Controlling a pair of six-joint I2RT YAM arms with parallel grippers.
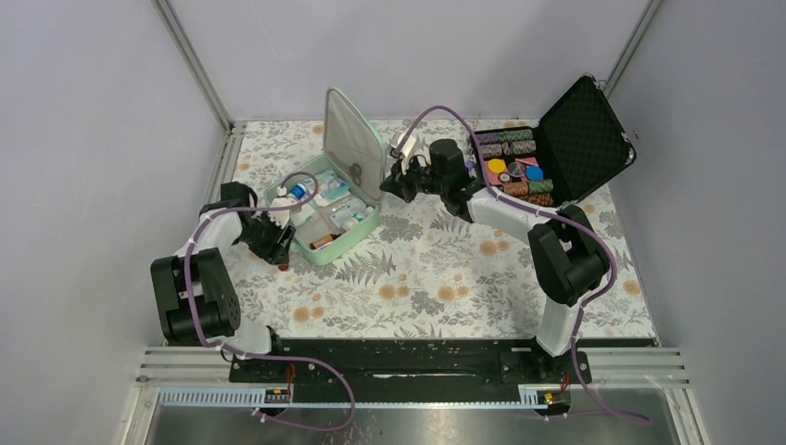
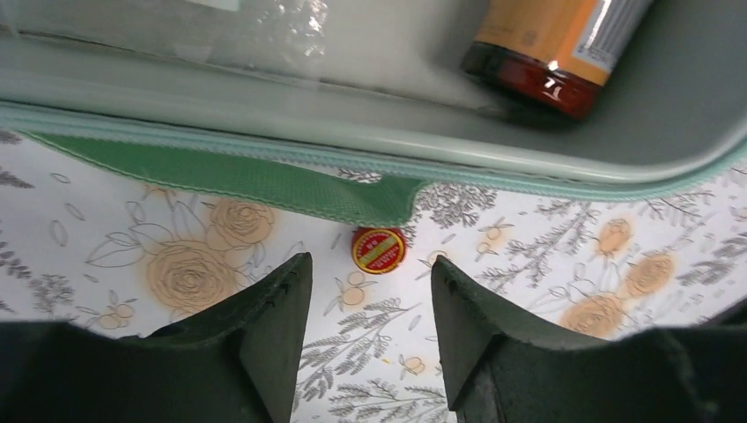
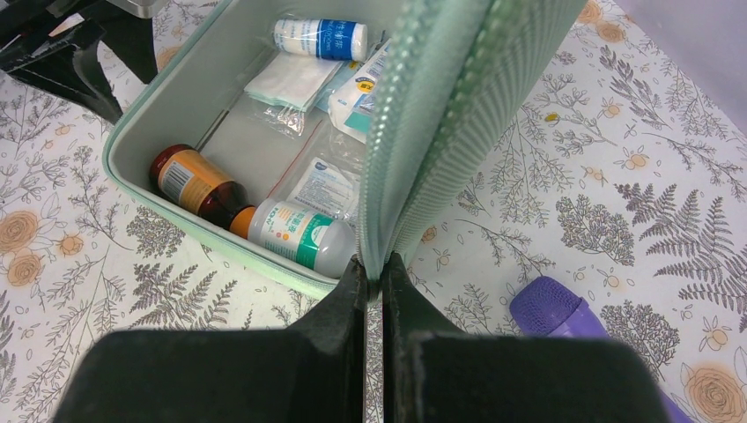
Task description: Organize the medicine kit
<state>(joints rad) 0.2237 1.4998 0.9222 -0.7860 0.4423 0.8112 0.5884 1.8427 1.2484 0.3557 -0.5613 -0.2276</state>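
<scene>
I have the medicine kit (image 1: 350, 239) open on the table (image 1: 445, 297), left of centre and toward the far side. It is a mint-green, rounded-square case with a grey inside. Its base lies flat and is turned cornerwise to me, with one corner pointing at the near edge. The lid (image 1: 355, 139) stands almost upright along the base's far right side, its grey lining facing left. On the right wrist view I make out zip teeth (image 3: 392, 141) along the lid's ribbed green edge. The base is partly filled.
</scene>
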